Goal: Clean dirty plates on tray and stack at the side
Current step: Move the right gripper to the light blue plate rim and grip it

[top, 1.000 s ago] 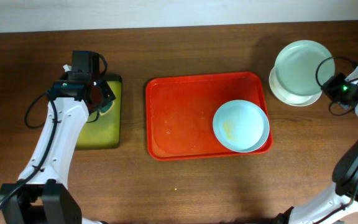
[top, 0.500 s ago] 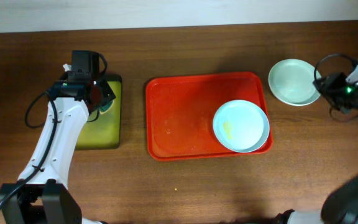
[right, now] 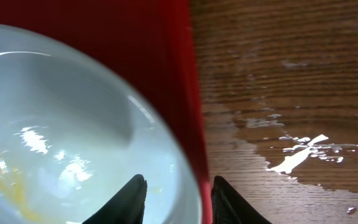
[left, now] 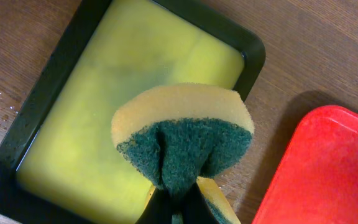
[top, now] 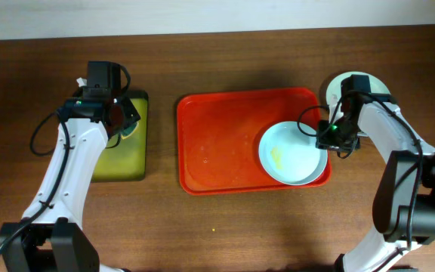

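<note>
The dirty plate (top: pixel 293 153), smeared yellow, lies at the right end of the red tray (top: pixel 217 151), its edge close against the tray's rim. Our right end effector (right: pixel 179 202) is open and empty, fingers (right: pixel 132 198) astride both plate edge and tray rim; closing there could pinch the tray too and drag it. Water (right: pixel 300 155) on the table (right: pixel 278 50) invites slipping. Our left end effector (top: pixel 116 115) clamps a sponge (left: pixel 182 137) above the small tray (left: pixel 104 74).
</note>
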